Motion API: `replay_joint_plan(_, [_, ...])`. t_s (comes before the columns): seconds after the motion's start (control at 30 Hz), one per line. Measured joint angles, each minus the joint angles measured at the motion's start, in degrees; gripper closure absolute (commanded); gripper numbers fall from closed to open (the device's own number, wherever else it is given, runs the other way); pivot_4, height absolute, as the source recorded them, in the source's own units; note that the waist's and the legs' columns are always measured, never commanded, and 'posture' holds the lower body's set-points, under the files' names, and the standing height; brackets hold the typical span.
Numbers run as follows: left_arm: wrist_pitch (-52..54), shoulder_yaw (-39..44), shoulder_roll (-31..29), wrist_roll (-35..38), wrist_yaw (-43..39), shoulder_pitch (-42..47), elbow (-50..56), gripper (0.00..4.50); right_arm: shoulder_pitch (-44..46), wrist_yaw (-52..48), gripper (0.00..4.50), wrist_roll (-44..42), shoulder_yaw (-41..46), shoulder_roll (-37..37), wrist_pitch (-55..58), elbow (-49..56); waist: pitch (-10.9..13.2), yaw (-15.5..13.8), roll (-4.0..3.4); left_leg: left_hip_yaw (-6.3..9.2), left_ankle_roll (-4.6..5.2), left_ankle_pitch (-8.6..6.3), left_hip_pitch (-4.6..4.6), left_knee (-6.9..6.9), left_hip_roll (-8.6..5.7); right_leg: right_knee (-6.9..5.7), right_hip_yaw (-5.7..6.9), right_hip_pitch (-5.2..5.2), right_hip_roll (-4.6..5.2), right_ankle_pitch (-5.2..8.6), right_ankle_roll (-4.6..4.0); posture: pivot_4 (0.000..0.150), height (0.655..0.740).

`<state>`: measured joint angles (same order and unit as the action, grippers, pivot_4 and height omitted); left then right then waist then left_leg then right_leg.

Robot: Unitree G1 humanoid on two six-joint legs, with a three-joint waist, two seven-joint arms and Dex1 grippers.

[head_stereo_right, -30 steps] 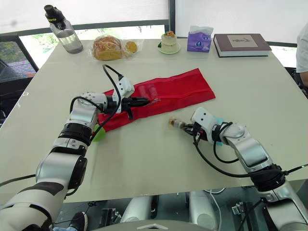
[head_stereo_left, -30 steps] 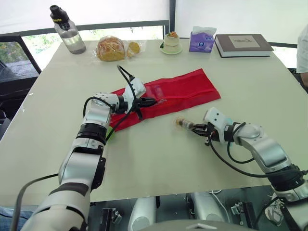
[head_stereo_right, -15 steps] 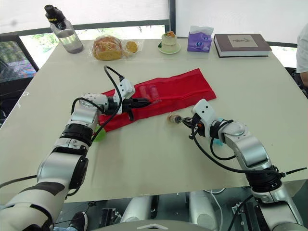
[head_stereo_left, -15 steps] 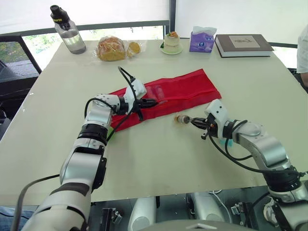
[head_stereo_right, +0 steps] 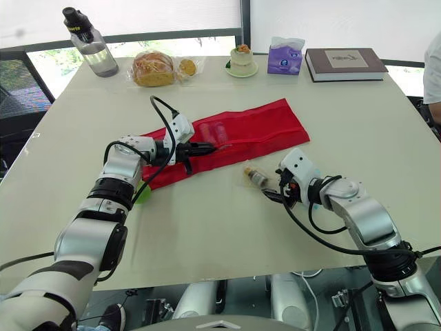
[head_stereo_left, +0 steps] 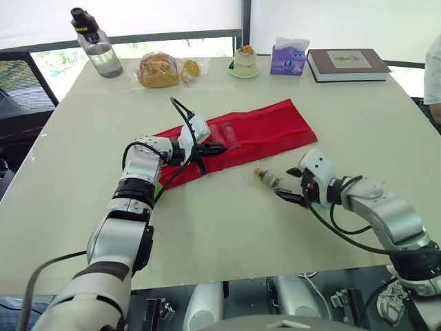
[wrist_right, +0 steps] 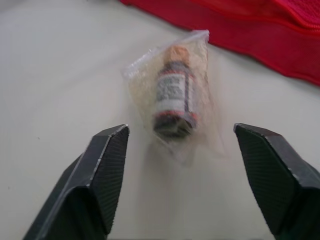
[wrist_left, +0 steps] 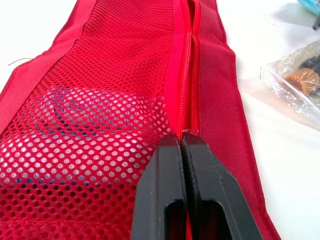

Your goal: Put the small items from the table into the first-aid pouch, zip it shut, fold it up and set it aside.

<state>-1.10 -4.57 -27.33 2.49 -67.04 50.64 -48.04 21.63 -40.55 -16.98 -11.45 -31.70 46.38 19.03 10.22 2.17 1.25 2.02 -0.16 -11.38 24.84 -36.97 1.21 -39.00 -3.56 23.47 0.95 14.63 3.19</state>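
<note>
1 bagged vial [head_stereo_left: 265, 178] drops free, 6 o'clock of the pouch [head_stereo_left: 269, 124]; right gripper [head_stereo_left: 288, 185] gapes at its 4 o'clock. Left gripper [head_stereo_left: 219, 147] pinches the zipper edge [wrist_left: 187, 100]. It needs regrasping, I'd say.

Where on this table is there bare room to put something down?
Bare: the near side, this side of the bagged vial; also right of the red pouch, up to the book. Crowded: the far edge, water bottle through book.

1. Clear water bottle [head_stereo_left: 98, 48] with black cap, upright, far left.
2. Bagged bread [head_stereo_left: 160, 69] beside it.
3. Small dessert on a green saucer [head_stereo_left: 244, 61].
4. Purple tissue box [head_stereo_left: 288, 58].
5. Dark hardcover book [head_stereo_left: 348, 64], lying flat, far right.
</note>
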Motion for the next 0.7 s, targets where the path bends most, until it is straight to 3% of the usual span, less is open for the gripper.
replay_joint_plan(0.2, [-0.5,0.0,0.1,0.0,0.0,0.8,-0.9,4.5,2.4,4.5,0.91,3.0,-2.9,4.1,0.8,-2.7,0.0,-0.1,0.0,0.0,0.0,0.0,0.02,-0.01,-0.01,0.01,0.01,0.0,0.02,0.0,0.0,0.15,0.74])
replay_joint_plan(0.3, [-0.5,0.0,0.1,0.0,0.0,0.8,-1.0,4.5,2.4,5.4,1.78,3.6,-3.6,4.9,1.1,-3.0,0.0,0.0,0.0,0.01,0.0,0.0,0.01,-0.01,-0.01,0.0,0.01,0.0,0.01,0.0,0.0,0.15,0.74])
replay_joint_plan(0.37, [-0.5,0.0,0.1,0.0,0.0,0.8,-1.0,4.5,2.4,5.7,2.7,4.2,-4.0,4.7,1.1,-3.1,0.0,-0.1,0.0,0.01,0.0,0.0,0.01,-0.01,-0.01,0.0,0.01,0.0,0.01,0.0,0.0,0.15,0.74])
replay_joint_plan(0.4, [-0.5,0.0,0.1,0.0,0.0,0.8,-1.0,4.5,2.4,5.8,3.37,4.5,-4.2,4.5,1.3,-3.2,0.0,-0.1,0.0,0.0,0.0,0.0,0.01,-0.01,-0.01,0.0,0.01,0.0,0.01,0.0,0.0,0.15,0.74])
replay_joint_plan(0.43, [-0.5,0.0,0.1,0.0,0.0,0.8,-1.1,4.5,2.4,5.8,3.66,4.7,-4.1,4.3,1.3,-3.0,0.0,0.0,0.0,0.0,0.0,0.0,0.01,-0.01,-0.01,0.0,0.01,0.0,0.01,0.0,0.0,0.15,0.74])
replay_joint_plan(0.7, [-0.5,0.0,0.2,0.0,0.0,0.9,-1.1,4.5,2.5,6.1,3.67,4.9,-4.1,4.0,1.7,-2.6,0.0,0.0,0.0,0.01,0.0,0.0,0.01,-0.01,-0.01,0.0,0.02,0.0,0.01,0.0,0.0,0.15,0.74])
